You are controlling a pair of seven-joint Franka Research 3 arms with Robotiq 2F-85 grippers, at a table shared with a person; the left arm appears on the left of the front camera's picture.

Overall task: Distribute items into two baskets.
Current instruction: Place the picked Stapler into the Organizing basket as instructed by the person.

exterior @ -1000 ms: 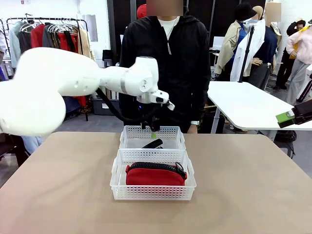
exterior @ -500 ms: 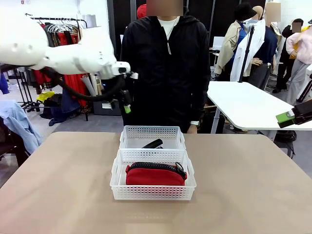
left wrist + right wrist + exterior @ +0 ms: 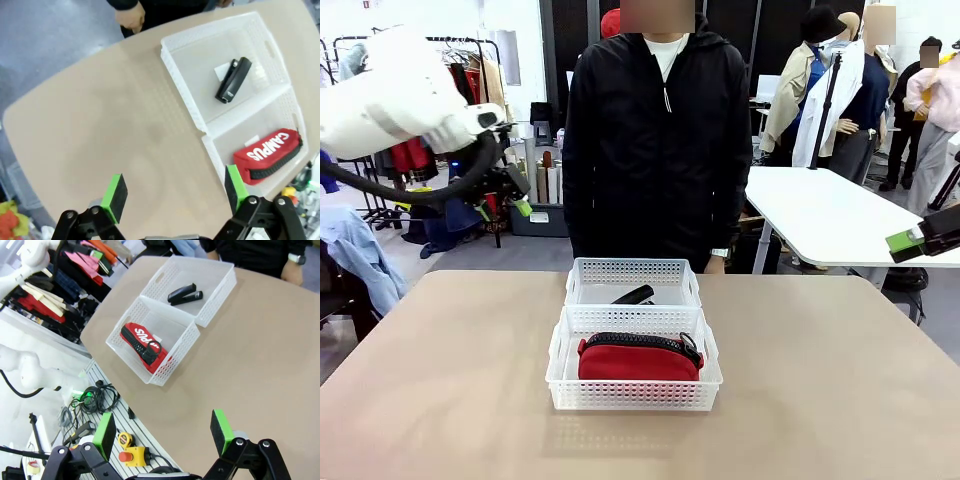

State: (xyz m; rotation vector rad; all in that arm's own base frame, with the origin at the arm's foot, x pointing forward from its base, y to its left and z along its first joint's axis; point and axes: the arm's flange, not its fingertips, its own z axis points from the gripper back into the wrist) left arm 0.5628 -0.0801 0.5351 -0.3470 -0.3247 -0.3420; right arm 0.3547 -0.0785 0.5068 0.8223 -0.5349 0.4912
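Resting apart: pouch [image 3: 639, 361], stapler [image 3: 634, 295], seemingly basketed.

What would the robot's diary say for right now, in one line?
pouch: near basket | stapler: far basket | left gripper: open, empty | right gripper: open, empty

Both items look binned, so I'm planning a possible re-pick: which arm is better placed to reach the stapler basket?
Probably left. Its open hand hangs above the table's left far corner, near the far basket holding the stapler; the right hand, also open, looks farther off.
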